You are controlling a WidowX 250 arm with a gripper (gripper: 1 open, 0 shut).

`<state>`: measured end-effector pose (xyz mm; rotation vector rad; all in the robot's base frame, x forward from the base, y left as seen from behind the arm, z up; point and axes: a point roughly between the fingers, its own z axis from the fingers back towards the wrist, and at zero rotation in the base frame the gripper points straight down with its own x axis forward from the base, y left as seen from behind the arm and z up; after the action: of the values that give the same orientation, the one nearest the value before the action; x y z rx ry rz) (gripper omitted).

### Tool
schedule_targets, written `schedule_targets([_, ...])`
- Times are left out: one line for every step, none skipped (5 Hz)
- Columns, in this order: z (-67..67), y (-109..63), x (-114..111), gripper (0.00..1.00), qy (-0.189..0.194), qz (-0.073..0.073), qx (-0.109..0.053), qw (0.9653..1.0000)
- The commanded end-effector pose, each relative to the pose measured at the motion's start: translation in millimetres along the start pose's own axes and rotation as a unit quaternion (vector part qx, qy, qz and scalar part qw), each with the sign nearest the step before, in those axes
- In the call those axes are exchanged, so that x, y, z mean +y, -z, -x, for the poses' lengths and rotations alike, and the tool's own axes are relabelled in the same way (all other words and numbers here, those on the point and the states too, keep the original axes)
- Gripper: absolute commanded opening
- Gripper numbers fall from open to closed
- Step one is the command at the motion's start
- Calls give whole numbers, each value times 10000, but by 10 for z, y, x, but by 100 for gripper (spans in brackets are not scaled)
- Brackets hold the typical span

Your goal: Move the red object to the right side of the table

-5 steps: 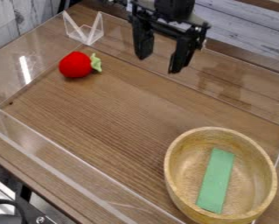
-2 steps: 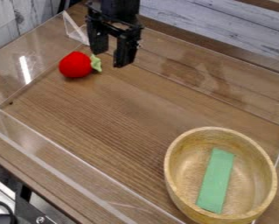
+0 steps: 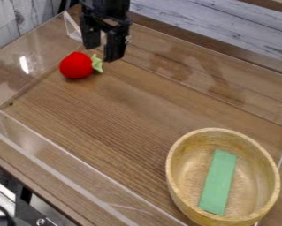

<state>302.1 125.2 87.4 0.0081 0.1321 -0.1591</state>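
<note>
The red object (image 3: 74, 65), a small strawberry-like toy with a green cap pointing right, lies on the brown wood-grain table (image 3: 131, 115) near its far left corner. My gripper (image 3: 102, 46) hangs just right of it and slightly behind, pointing down. Its two dark fingers stand apart and open, with nothing between them. The right finger's tip sits close to the toy's green cap.
A round tan bowl (image 3: 185, 181) holding a flat green strip (image 3: 221, 180) stands at the near right. Low clear acrylic walls (image 3: 37, 146) border the table on all sides.
The gripper has travelled left across the back of the table and come down a little, from the middle to beside the red object. The toy and bowl have stayed put.
</note>
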Motion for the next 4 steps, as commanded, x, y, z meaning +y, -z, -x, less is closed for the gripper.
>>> schedule_targets([-105,-79,258,100,59,-238,-280,9993])
schedule_targets([-168,-91,293,100,551,-258,-244,9978])
schedule_targets([-227,-96,308,100,923,-261,-213,9952])
schedule_targets([-200,-165,420,100,1284,-280,-168,9912])
